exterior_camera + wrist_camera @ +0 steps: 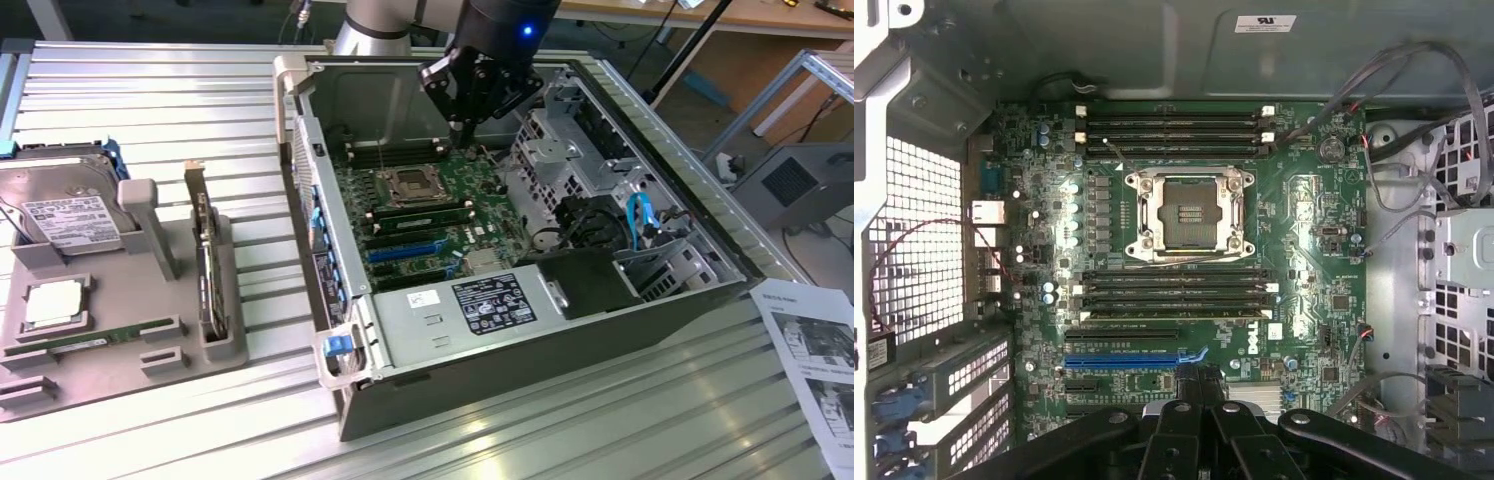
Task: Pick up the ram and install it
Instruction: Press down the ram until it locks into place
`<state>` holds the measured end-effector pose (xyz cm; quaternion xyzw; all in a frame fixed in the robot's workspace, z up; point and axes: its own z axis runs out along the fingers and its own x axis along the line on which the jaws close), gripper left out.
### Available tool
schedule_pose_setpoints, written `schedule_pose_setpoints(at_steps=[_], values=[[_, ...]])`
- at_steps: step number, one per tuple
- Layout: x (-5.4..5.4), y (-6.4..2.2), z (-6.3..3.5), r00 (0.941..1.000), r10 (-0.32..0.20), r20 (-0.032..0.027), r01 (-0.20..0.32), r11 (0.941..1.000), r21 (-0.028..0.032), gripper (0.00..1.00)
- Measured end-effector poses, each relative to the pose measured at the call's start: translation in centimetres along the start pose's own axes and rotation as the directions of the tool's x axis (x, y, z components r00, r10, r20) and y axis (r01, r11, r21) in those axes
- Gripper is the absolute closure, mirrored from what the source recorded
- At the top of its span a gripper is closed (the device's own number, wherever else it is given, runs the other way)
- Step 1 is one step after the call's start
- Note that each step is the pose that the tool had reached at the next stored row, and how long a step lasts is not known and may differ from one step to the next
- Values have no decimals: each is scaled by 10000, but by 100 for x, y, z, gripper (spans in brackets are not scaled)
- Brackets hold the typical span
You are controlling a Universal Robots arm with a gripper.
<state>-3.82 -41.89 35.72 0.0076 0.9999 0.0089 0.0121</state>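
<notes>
The ram (100,336), a thin green stick, lies flat in a slot of the grey holder tray (160,350) at the exterior view's left. My gripper (458,124) hangs far from it, over the open computer case, above the green motherboard (441,200). In the wrist view my gripper (1197,373) is shut, its black fingers pressed together with nothing between them, over the blue slot (1124,356). Two banks of dark memory slots (1174,290) flank the bare processor socket (1189,212).
The tray also holds a hard drive (67,215), a square silver processor chip (54,303) and an upright dark expansion card (207,275). The case walls (300,170), drive cage (574,160), loose cables (1394,90) and grey power supply (494,300) surround the board. Paper (814,350) lies at the right.
</notes>
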Motion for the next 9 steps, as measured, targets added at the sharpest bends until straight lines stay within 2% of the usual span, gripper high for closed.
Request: schedule_pose_setpoints(at_steps=[3,9], values=[[-13,0,0,10000,0,-81,0,10000,2,89],[-13,0,0,10000,0,-89,0,10000,2,89]])
